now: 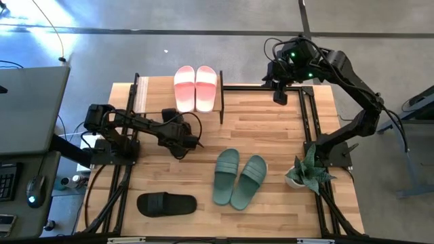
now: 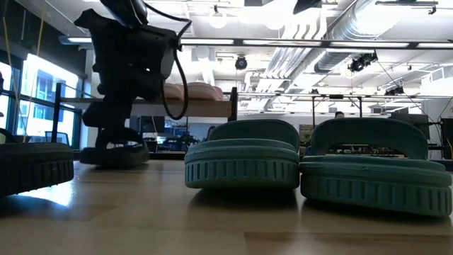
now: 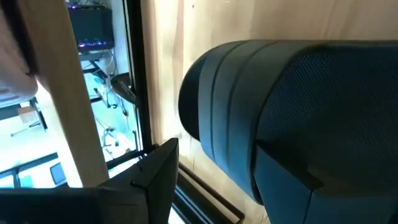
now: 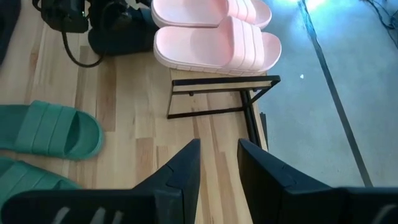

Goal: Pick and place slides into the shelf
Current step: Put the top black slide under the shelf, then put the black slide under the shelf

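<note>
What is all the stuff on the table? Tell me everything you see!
Pink slides: two, pale pink, side by side on top of the shelf.
Green slides: two, sage green, side by side on the table near the middle.
Black slide: one, black, alone on the table at its front left.
Second black slide: one, black, on the table by the shelf, at the left tool.
Shelf: one, black frame with a light wood top, at the back of the table.
Plant: one, green in a pale pot, right side of the table.
Left tool: one, dark, low beside the shelf.
Right tool: one, dark, open and empty, raised at the back right.
</note>
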Available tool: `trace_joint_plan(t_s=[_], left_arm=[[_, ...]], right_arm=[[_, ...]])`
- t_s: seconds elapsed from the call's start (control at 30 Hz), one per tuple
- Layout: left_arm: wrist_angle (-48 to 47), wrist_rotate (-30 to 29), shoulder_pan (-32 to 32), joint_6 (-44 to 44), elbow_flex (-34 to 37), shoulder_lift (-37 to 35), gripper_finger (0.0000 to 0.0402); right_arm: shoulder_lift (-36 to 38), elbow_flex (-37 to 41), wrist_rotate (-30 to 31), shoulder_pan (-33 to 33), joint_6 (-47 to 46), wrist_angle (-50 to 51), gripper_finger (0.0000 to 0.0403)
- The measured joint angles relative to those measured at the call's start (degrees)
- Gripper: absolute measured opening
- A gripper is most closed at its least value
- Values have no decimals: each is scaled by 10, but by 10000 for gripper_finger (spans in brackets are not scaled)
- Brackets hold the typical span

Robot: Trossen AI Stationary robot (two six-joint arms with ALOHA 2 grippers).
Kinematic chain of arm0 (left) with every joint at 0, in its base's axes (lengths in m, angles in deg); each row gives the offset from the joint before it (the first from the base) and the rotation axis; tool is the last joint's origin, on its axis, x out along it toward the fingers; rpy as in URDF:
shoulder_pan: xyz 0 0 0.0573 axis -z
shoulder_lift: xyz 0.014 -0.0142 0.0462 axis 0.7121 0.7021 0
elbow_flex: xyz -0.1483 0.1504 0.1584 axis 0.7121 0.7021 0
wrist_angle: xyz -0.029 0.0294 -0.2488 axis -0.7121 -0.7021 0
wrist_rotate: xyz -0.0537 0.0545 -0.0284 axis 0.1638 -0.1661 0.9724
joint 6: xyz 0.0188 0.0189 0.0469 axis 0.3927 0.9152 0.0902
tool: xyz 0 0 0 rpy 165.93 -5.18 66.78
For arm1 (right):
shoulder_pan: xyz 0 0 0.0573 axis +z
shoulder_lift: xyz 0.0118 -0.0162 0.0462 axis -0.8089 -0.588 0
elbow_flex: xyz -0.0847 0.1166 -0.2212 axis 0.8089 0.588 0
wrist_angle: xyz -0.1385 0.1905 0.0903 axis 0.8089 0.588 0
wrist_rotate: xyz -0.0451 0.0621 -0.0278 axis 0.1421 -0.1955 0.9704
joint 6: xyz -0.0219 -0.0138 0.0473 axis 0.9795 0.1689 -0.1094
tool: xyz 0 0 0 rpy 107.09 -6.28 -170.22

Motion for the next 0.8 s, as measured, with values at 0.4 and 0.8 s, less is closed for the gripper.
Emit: trace_joint_plan(t_s=[0.4,0.8], left_arm=[[6,36,0,29,0,-21,189],[3,172,0,7,0,-106,189]], right_arm=[[0,0,0,0,0,8,96],[0,0,0,0,3,11,96]])
